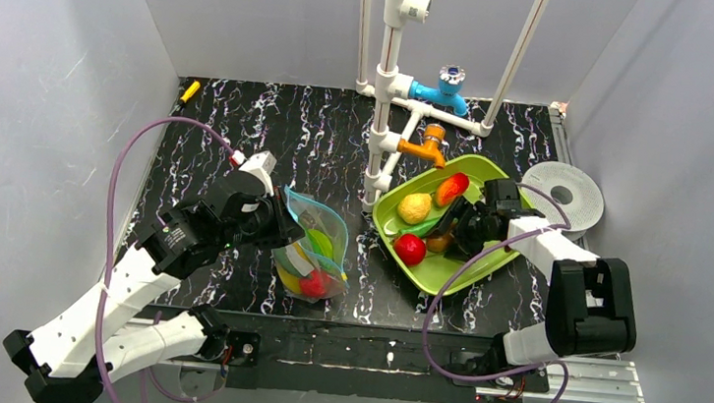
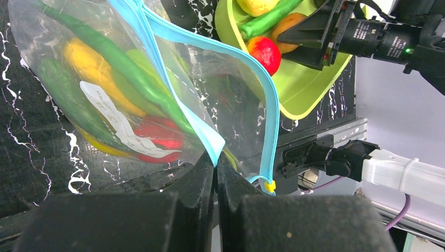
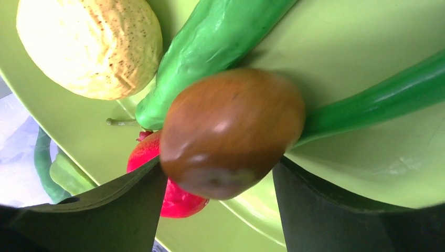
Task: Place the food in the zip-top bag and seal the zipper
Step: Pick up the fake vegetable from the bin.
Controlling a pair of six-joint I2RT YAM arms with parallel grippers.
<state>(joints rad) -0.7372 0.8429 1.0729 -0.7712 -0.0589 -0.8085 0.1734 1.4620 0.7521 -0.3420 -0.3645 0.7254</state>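
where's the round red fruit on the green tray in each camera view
Top external: round red fruit at the near-left end of the green tray.
Left wrist: upper middle, beyond the bag.
Right wrist: low, left of centre, half hidden behind the brown fruit.
Shared landmark: the green tray.

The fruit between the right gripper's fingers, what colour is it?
The fruit is glossy brown, clearest in the right wrist view.
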